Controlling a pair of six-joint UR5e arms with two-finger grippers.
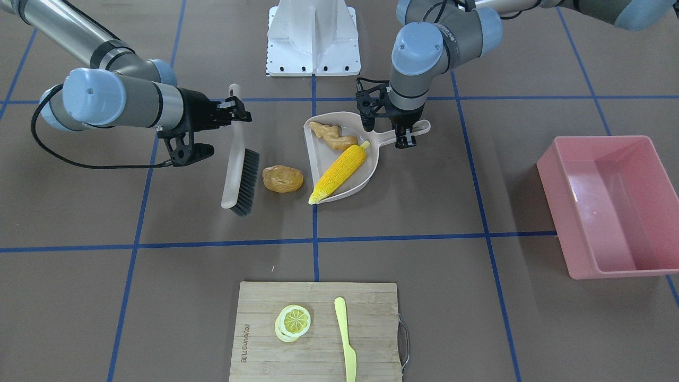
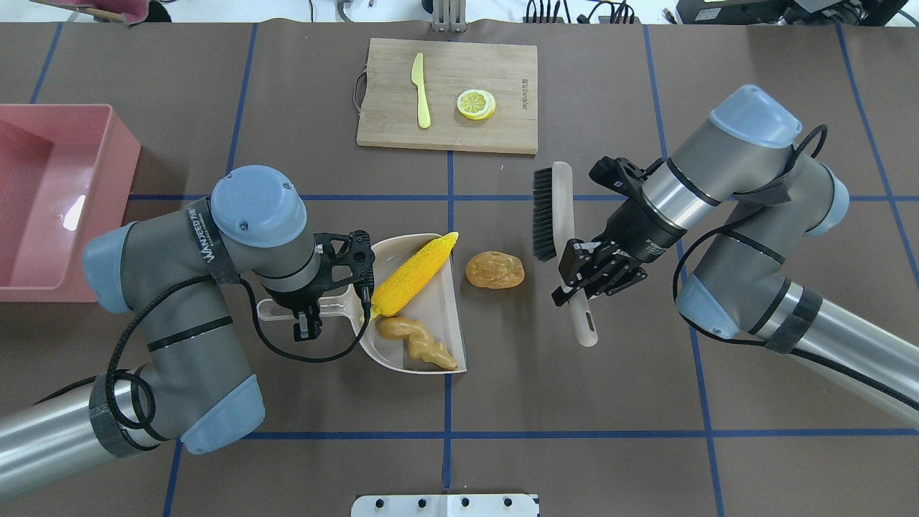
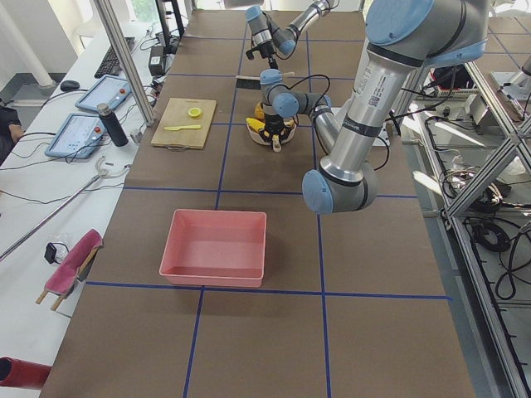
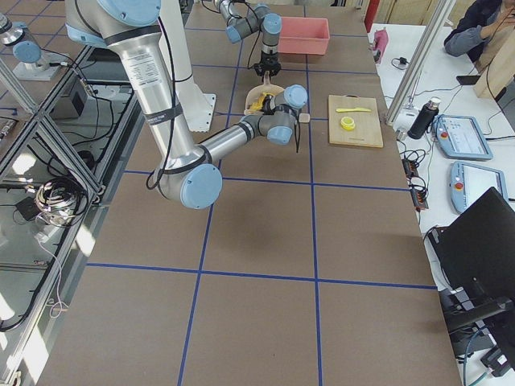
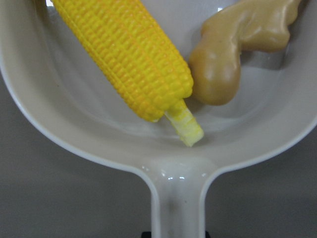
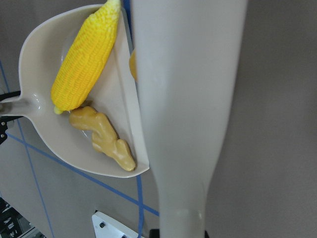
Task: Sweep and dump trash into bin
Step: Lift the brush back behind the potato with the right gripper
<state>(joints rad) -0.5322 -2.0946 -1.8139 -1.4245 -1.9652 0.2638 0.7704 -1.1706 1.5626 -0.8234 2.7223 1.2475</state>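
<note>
The yellow corn cob (image 2: 415, 276) and the tan ginger root (image 2: 418, 342) lie inside the beige dustpan (image 2: 438, 309). The golden-brown potato lump (image 2: 495, 270) sits on the table between the dustpan's open edge and the brush (image 2: 553, 215). My left gripper (image 2: 307, 327) is shut on the dustpan's handle. My right gripper (image 2: 578, 276) is shut on the brush's handle; the bristles stand just right of the potato, a small gap apart. The pink bin (image 2: 43, 187) stands at the far left, with nothing in it.
A wooden cutting board (image 2: 502, 136) at the table's far side carries a yellow-green knife (image 2: 421, 90) and a lemon slice (image 2: 476, 104). The robot's white base plate (image 2: 445, 505) is at the near edge.
</note>
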